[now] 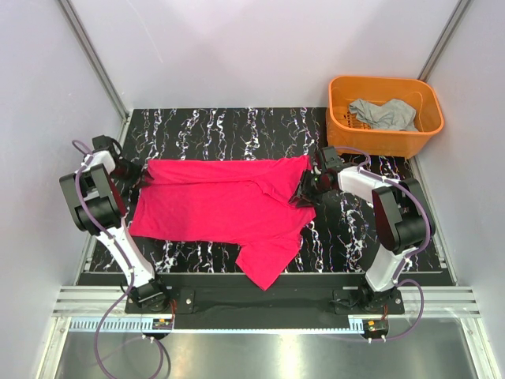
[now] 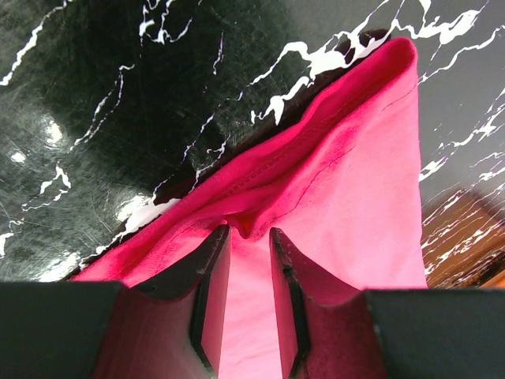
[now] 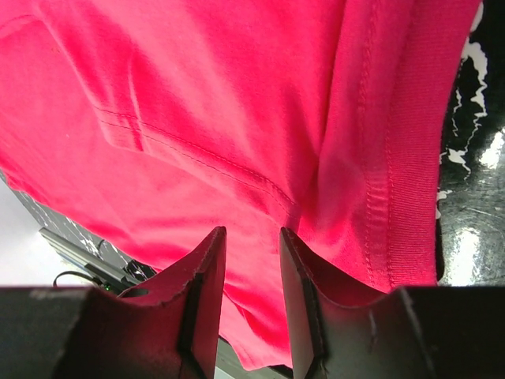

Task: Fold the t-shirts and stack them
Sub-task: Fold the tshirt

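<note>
Where the magenta-red t-shirt (image 1: pixel 221 201) lies spread across the black marbled table (image 1: pixel 347 229), one sleeve (image 1: pixel 268 264) reaches the near edge and may be hanging over it.

Risks, nearest first:
- That sleeve may drag or catch on the table edge if the far side is carried toward the arms, which would pull the fold crooked.
- The left gripper (image 1: pixel 134 170) sits at the shirt's far left corner. Its wrist view shows the fingers (image 2: pixel 211 268) part open over the hem. If they close on too little cloth, it could slip out under tension.
- The right gripper (image 1: pixel 309 185) sits at the far right side by the other sleeve. Its fingers (image 3: pixel 207 268) are likewise part open at bunched red cloth near a seam. How many layers will be caught cannot be told, and an extra layer would come along into the fold.
- If the two arms move unevenly, the cloth between them would skew or wrinkle.
- The light grey t-shirt (image 1: pixel 383 113) lies crumpled in the orange basket (image 1: pixel 371 140) at the far right, well apart from the red one. Its bunched state may make a clean corner hard to find.

Count: two t-shirts, one red and one grey; one basket; two grippers, neither holding the red shirt yet.
</note>
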Tool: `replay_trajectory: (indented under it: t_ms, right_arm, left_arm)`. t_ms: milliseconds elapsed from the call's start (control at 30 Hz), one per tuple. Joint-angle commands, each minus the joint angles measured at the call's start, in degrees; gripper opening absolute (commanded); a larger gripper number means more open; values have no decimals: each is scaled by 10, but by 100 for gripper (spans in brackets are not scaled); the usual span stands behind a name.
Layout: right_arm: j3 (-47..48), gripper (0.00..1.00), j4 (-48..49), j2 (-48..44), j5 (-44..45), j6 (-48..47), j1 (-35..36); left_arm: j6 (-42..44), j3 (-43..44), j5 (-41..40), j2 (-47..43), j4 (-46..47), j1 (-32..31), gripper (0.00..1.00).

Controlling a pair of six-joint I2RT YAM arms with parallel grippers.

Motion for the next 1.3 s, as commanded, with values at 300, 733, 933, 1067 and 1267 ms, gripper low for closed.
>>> replay_trajectory:
  t_ms: [300,733,933,1067,1267]
  right_arm:
    - [-12,47,7,-25,-1,31,0]
    - [-22,42,2,-33,15,39,-27]
    - [8,41,7,9,-14,34,-25]
    - [9,39,9,13,-9,35,-18]
    - [7,38,14,28,-9,32,-19]
  left_arm:
    - [3,3,0,11,10,5,17]
    - [30,14,1,-1,-5,3,0]
    - [33,21,6,1,-9,2,0]
    - [34,21,7,0,-10,0,0]
    - [34,23,13,2,-10,-1,0]
